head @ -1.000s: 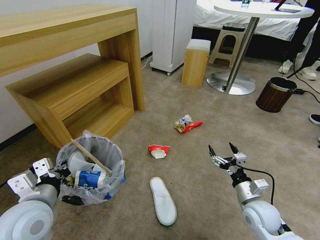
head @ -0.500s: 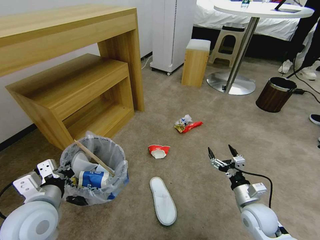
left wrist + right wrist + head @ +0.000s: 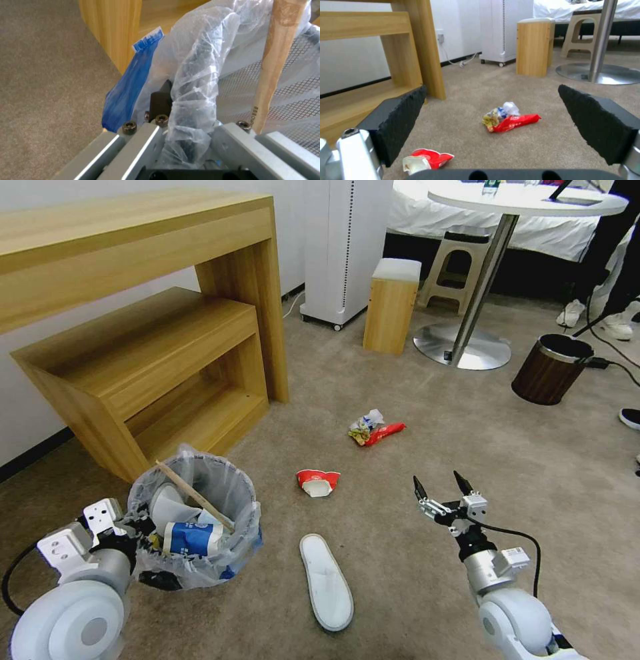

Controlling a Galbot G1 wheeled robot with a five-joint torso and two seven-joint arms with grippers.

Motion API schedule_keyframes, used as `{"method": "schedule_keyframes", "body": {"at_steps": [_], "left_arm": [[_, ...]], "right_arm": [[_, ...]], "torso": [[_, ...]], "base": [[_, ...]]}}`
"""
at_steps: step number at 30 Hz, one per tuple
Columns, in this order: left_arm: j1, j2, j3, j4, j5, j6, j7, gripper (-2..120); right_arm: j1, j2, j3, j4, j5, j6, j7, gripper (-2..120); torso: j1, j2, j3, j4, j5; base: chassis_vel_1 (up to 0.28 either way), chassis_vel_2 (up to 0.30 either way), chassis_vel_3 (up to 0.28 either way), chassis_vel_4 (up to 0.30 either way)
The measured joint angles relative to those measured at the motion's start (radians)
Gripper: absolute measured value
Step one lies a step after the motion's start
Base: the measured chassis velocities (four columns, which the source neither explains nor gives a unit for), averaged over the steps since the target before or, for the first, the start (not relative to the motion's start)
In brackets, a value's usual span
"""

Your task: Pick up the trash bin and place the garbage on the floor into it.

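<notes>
Two tools: left tool (image 3: 186, 140) clamped on trash bin (image 3: 200, 527) rim, right tool (image 3: 440, 493) apart above floor (image 3: 400, 580).

Legible text: none that can be read out in full. Wooden stick (image 3: 278, 62), leaning in the trash bin (image 3: 200, 527): a short dark printed mark runs along its lower end, too small to make out. Blue paper cup (image 3: 189, 538), lying inside the bin: white printing on its side, unreadable. Red wrapper (image 3: 515, 122), on the floor (image 3: 400, 580): faint pale lettering along its face, not decipherable. Red-white crushed cup (image 3: 317, 481): no readable marking.
</notes>
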Motion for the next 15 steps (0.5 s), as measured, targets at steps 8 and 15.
{"method": "schedule_keyframes", "body": {"at_steps": [8,15], "left_arm": [[-0.005,-0.004,0.015,0.005,0.003,-0.011,0.007,1],[-0.005,-0.009,0.020,0.006,0.003,-0.011,0.008,1]], "right_arm": [[0.002,-0.003,0.000,0.000,-0.001,0.000,-0.003,100],[0.004,-0.002,0.000,-0.005,-0.006,-0.001,-0.005,100]], "torso": [[0.000,0.000,0.000,0.0000,0.0000],[0.000,0.000,0.000,0.0000,0.0000]], "base": [[0.000,0.000,0.000,0.000],[0.000,0.000,0.000,0.000]]}}
